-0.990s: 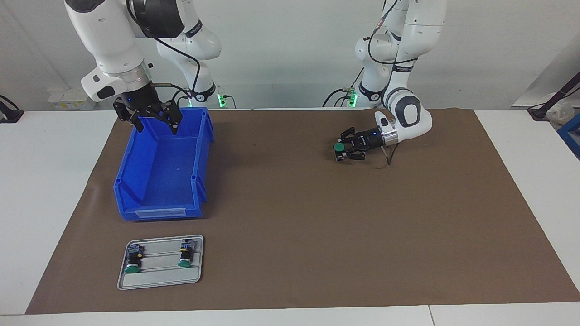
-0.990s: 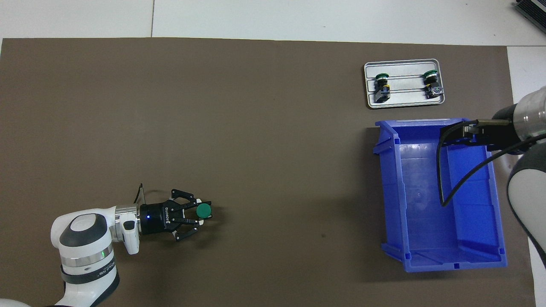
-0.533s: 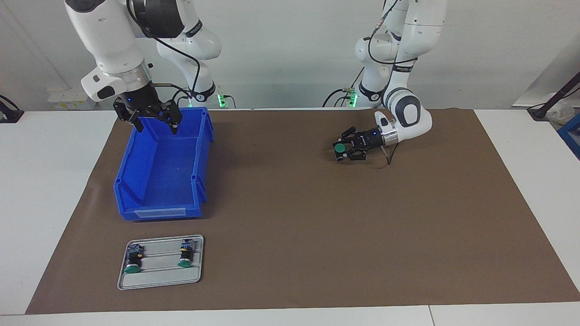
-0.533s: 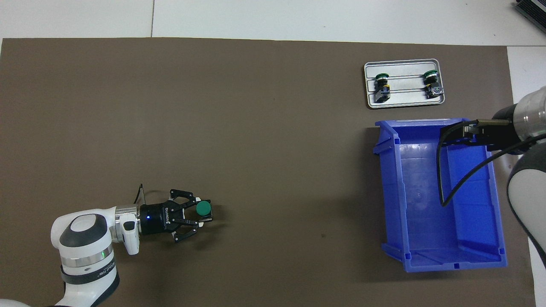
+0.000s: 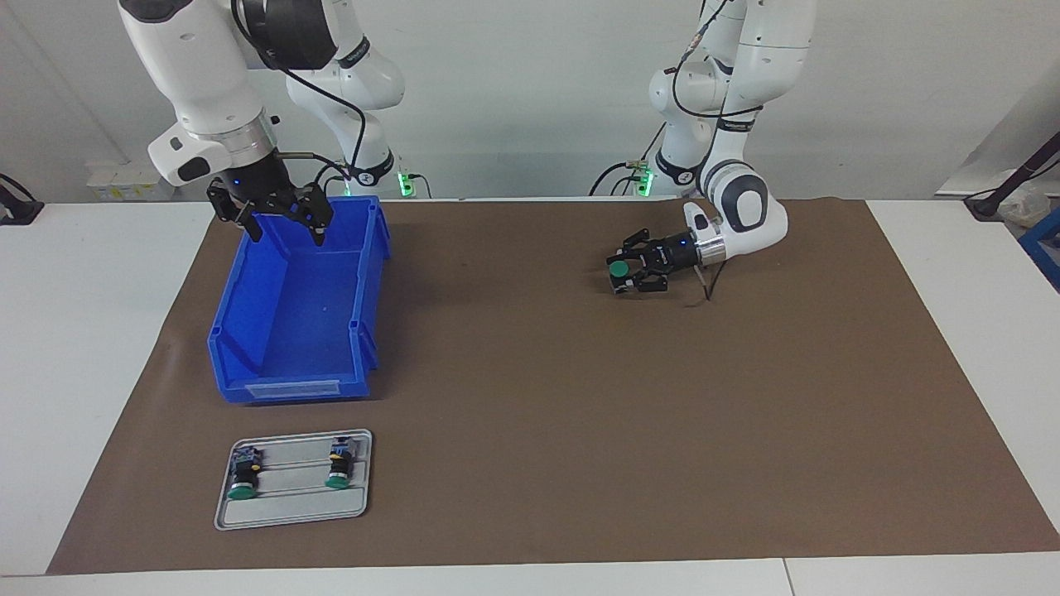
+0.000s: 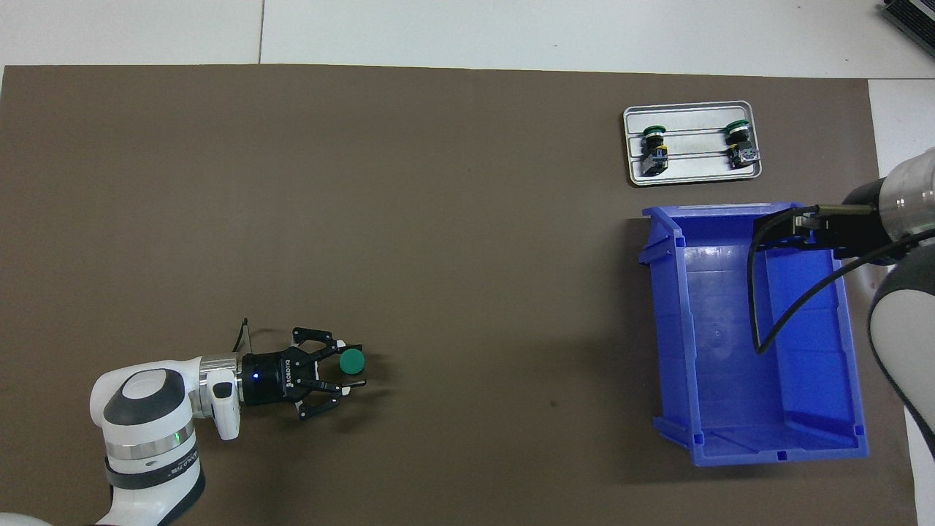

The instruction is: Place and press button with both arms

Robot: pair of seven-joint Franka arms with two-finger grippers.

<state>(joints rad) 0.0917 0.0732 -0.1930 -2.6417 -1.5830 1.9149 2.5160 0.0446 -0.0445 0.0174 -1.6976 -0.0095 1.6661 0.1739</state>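
Note:
A button with a round green cap stands cap-up on the brown mat toward the left arm's end of the table; in the overhead view the button shows as a green disc. My left gripper lies low and level over the mat, its fingers open on either side of the button. My right gripper hangs open and empty over the end of the blue bin farther from the robots.
A small grey tray lies farther from the robots than the bin, with two more green-capped buttons lying in it. White tabletop surrounds the mat.
The left gripper's fingers have spread apart from the button, which stays standing on the mat. The right arm has not moved.

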